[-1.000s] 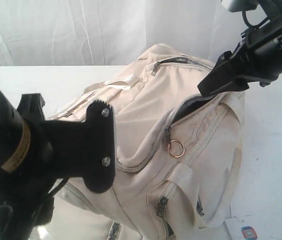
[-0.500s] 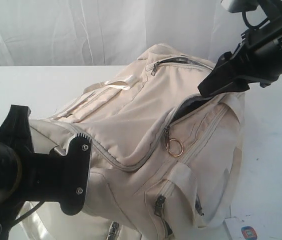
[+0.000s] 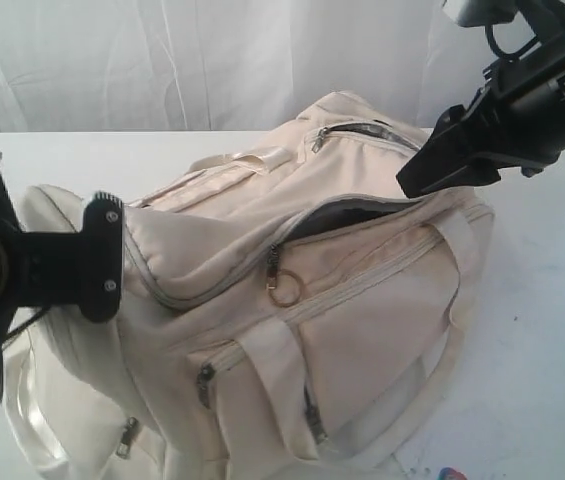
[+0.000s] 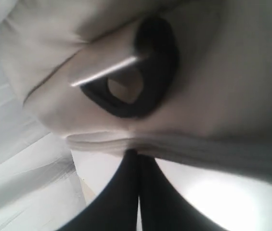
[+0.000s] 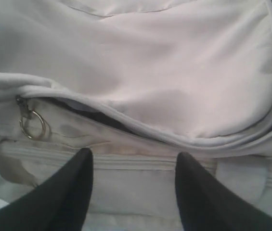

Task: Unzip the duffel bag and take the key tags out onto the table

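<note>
The cream duffel bag (image 3: 362,300) lies across the white table (image 3: 552,330). Its long zip is partly open, showing a dark slit (image 3: 342,215), with the ring pull (image 3: 285,291) at the slit's end. My left gripper (image 3: 112,258) is shut on the bag's left end. In the left wrist view its fingers (image 4: 138,159) pinch a fabric edge below a black D-ring (image 4: 140,72). My right gripper (image 3: 412,180) hovers open above the slit's right end, holding nothing. In the right wrist view its tips (image 5: 133,161) stand over the panel below the slit (image 5: 97,115) and ring (image 5: 32,126). The key tags are hidden.
White curtains (image 3: 162,60) hang behind the table. A second zipped pocket (image 3: 352,130) is on the bag's far top, and a webbing handle (image 3: 454,300) droops over its right side. A coloured card corner (image 3: 449,474) shows at the front edge.
My left gripper has pulled back to the left holding the bag's end. The bag has swung and stretched out leftward, and the ring pull has shifted left. The right gripper has stayed put.
</note>
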